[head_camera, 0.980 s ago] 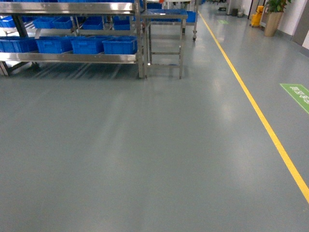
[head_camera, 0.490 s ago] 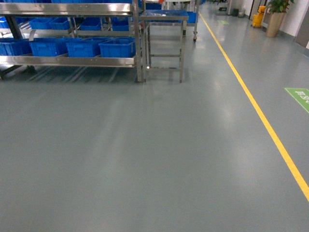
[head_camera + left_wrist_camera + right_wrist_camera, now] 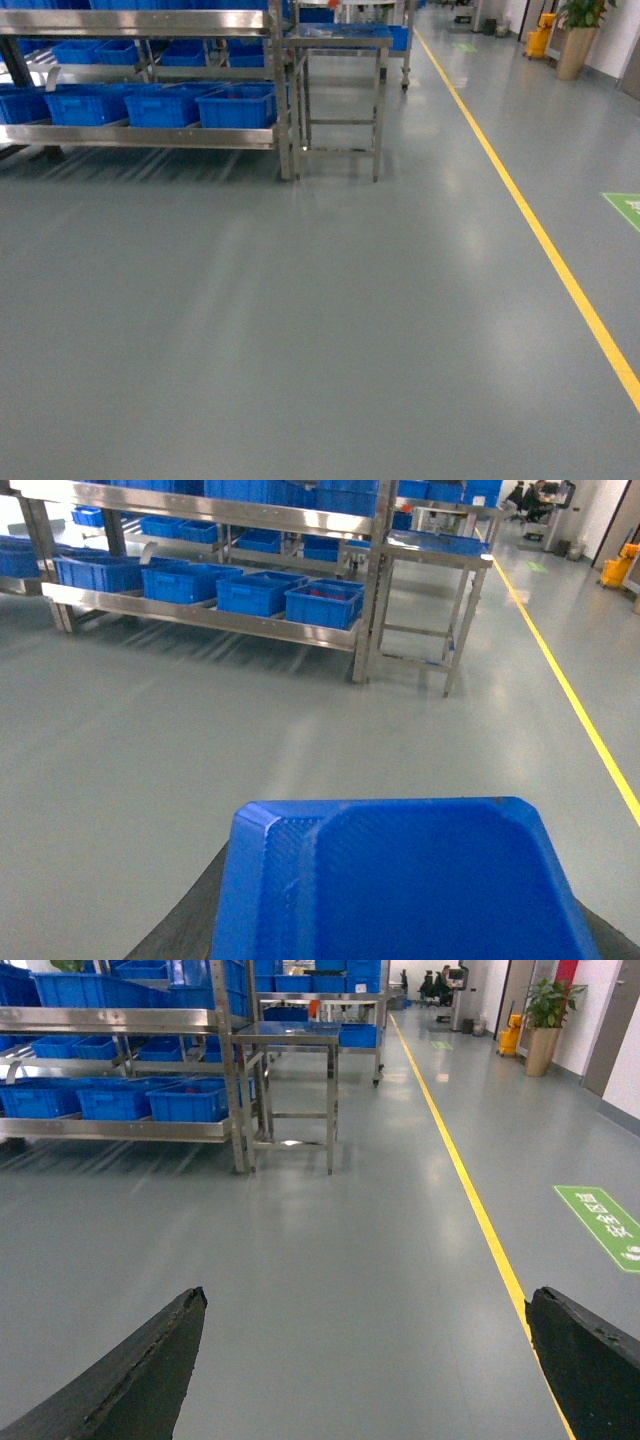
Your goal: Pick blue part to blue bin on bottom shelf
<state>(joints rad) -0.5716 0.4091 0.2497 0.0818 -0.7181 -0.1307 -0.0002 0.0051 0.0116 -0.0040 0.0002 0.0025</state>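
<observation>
Gripping the blue part [image 3: 400,875] between its dark fingers, the left tool [image 3: 395,935] hung over the grey floor [image 3: 150,740]. Well ahead of it and to its left, blue bins [image 3: 258,592] sat in a row on the bottom shelf [image 3: 200,615], beside a steel desk [image 3: 435,550]. The right tool [image 3: 360,1370] was spread wide and held nothing.
</observation>
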